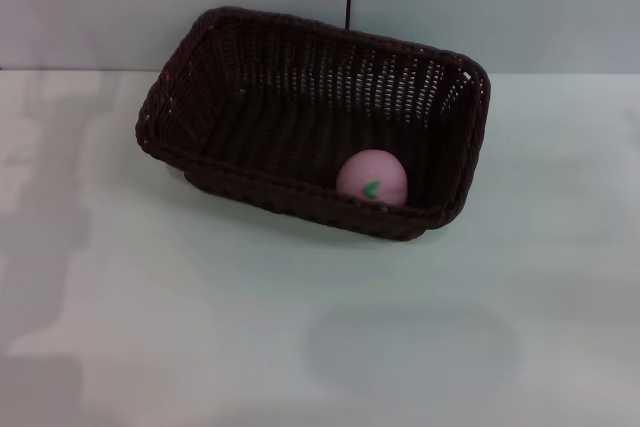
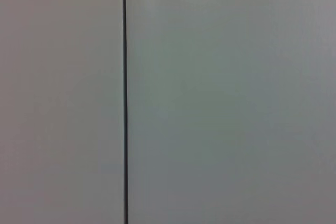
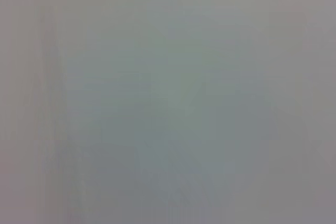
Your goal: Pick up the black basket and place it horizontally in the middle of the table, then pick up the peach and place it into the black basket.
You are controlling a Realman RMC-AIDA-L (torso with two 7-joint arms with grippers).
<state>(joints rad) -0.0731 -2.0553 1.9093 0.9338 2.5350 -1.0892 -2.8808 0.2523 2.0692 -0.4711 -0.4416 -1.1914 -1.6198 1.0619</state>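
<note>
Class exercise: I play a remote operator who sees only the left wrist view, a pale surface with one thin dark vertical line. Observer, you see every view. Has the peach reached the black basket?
Observer: Yes. In the head view the peach lies inside the black basket, against the near wall toward the robot's right end.
Operator: Where does the basket sit?
Observer: It stands on the table, toward the far edge, its long sides skewed rather than square to that edge.
Operator: Is a gripper over it?
Observer: No arm or gripper shows in the head view.
Operator: Does the right wrist view help?
Observer: No, it shows only a plain pale surface.
</note>
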